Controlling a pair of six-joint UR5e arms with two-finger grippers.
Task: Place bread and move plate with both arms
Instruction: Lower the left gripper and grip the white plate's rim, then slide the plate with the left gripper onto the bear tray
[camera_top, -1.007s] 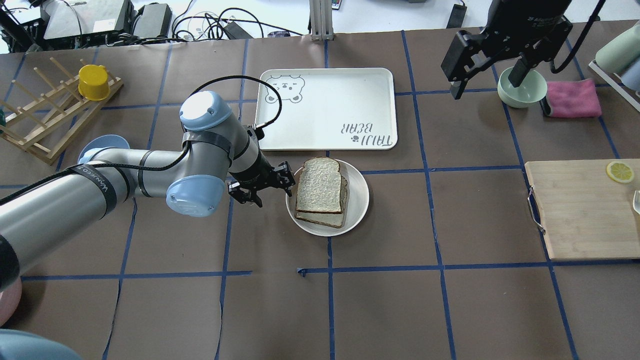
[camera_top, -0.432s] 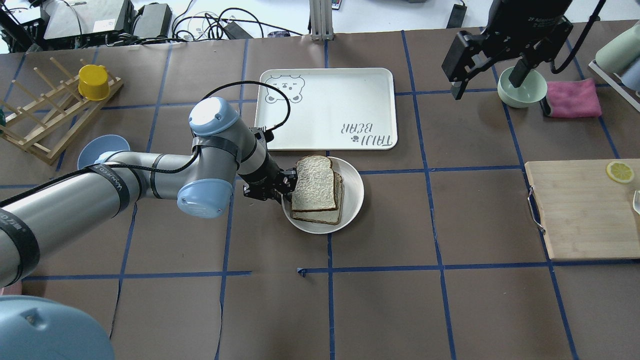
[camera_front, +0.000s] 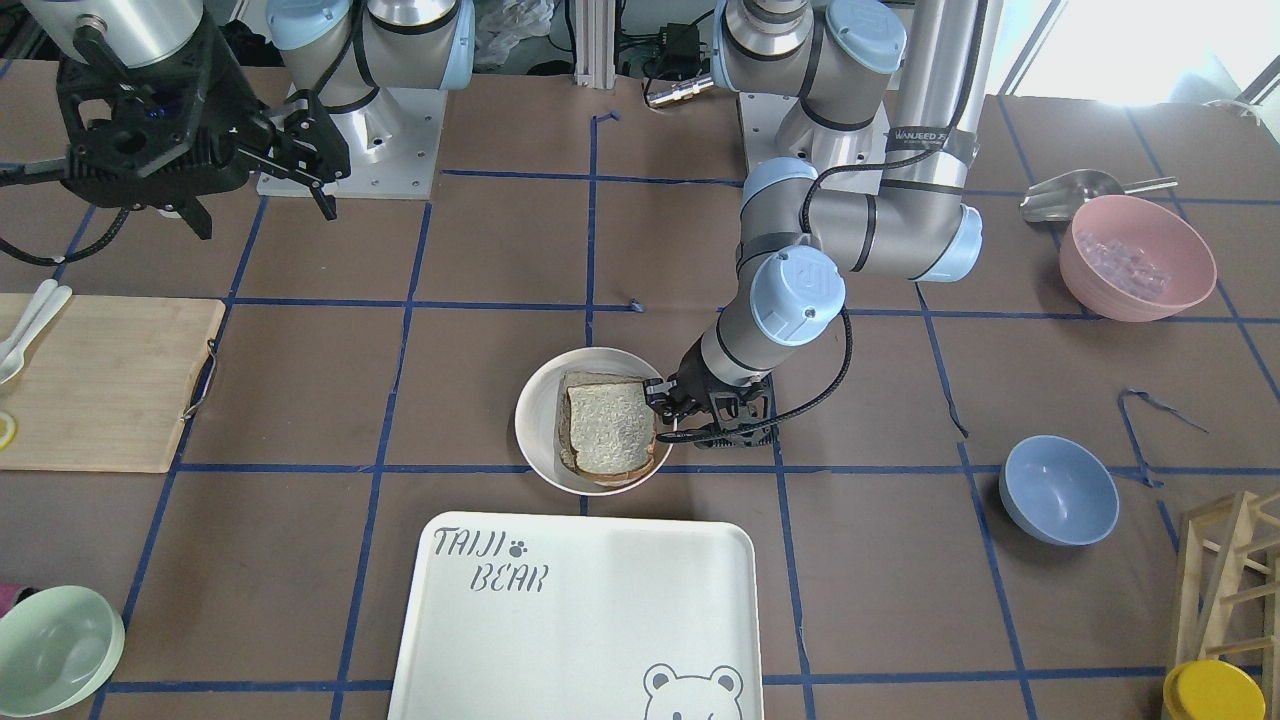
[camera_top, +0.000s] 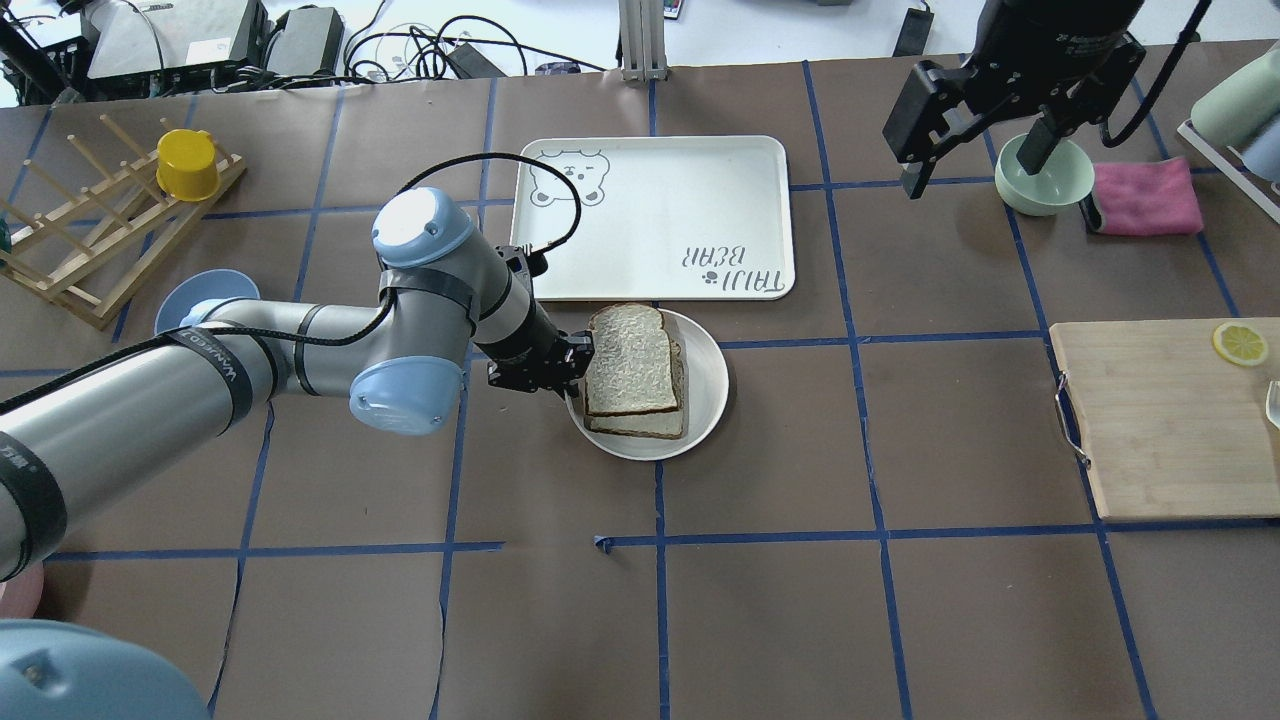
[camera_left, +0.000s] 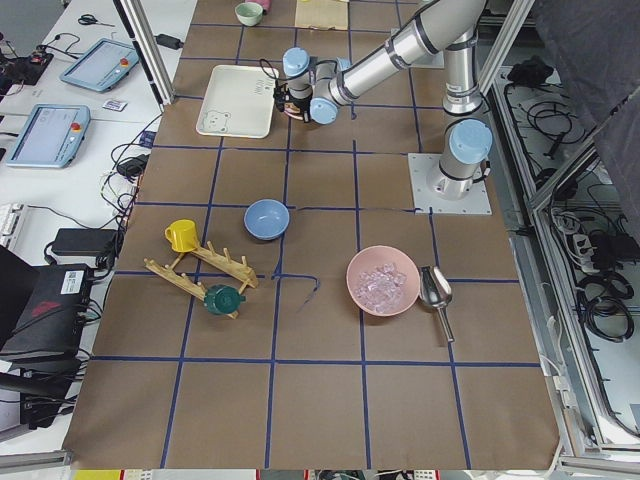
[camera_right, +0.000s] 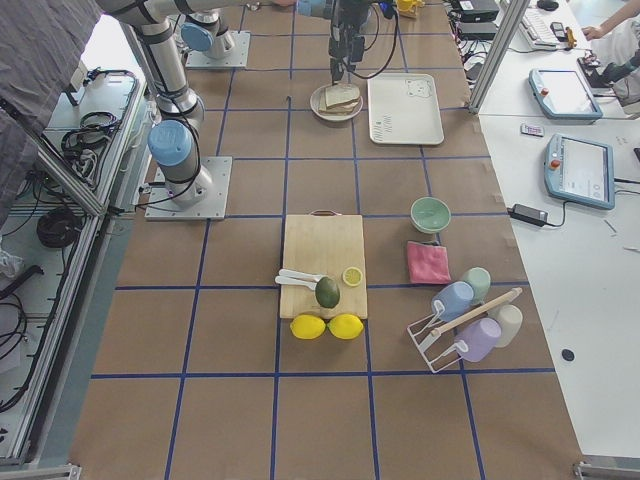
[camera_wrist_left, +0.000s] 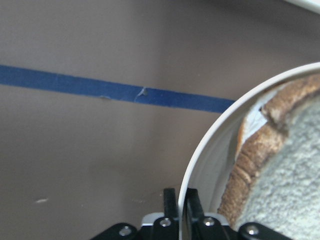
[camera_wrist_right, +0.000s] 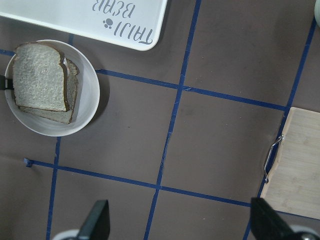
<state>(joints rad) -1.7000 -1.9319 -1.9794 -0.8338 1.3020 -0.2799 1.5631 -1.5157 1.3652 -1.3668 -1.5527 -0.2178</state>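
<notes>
The round cream plate (camera_top: 705, 385) sits mid-table just in front of the tray. On it lies the thick pale bread (camera_top: 630, 360), stacked over a thinner tan slice (camera_top: 650, 425). My left gripper (camera_top: 570, 375) is shut on the plate's left rim. The left wrist view shows its fingers (camera_wrist_left: 170, 197) pinched on the thin rim (camera_wrist_left: 200, 165), with the bread (camera_wrist_left: 285, 190) beside them. In the front view the left gripper (camera_front: 665, 410) meets the plate (camera_front: 540, 410) on that view's right. My right gripper (camera_top: 975, 165) is open and empty, high above the far right, and looks down on the plate (camera_wrist_right: 90, 85).
The "TAIJI BEAR" tray (camera_top: 655, 215) lies just beyond the plate. A green bowl (camera_top: 1045, 180) and a pink cloth (camera_top: 1145, 195) are under the right arm. A cutting board (camera_top: 1165, 415) is at the right. A blue bowl (camera_top: 200, 295) and a wooden rack (camera_top: 100, 235) are at the left.
My left gripper was open beside the plate; it moved right to the rim and closed on it. The plate and bread shifted slightly left and away. The right arm stayed put.
</notes>
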